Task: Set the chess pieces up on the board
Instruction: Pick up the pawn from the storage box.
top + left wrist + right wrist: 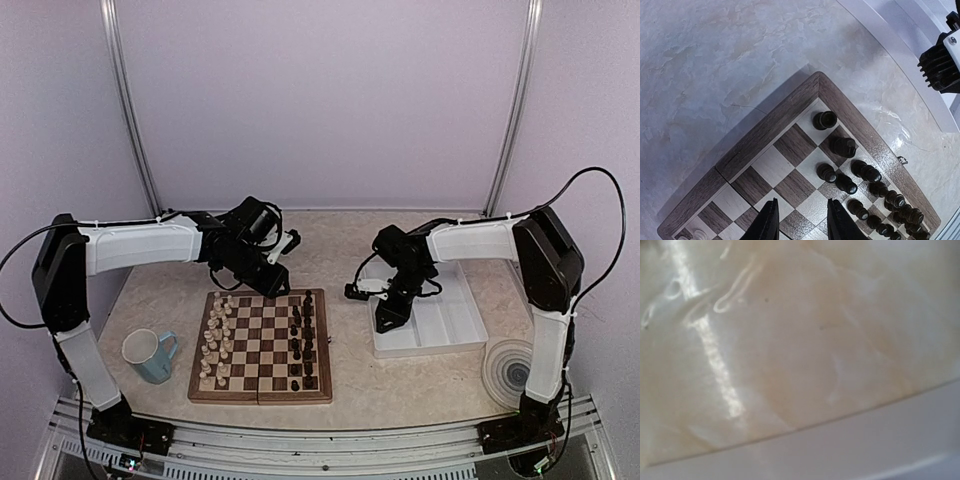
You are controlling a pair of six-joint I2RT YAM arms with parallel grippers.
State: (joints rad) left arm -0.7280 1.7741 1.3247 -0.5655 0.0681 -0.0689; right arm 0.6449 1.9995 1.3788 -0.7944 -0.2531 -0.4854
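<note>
The board lies at the front left of the table. Dark chess pieces stand in two columns along its right side. My left gripper hovers over the board's far edge. In the left wrist view its fingers stand apart over bare squares, open and empty, with dark chess pieces just to their right near the board's corner. My right gripper points down into the white tray. The right wrist view is a pale blur with no fingers in it.
Cream-white figures fill the board's left columns. A light blue mug stands left of the board. A round ribbed disc lies right of the tray. The enclosure's walls stand close behind and on both sides.
</note>
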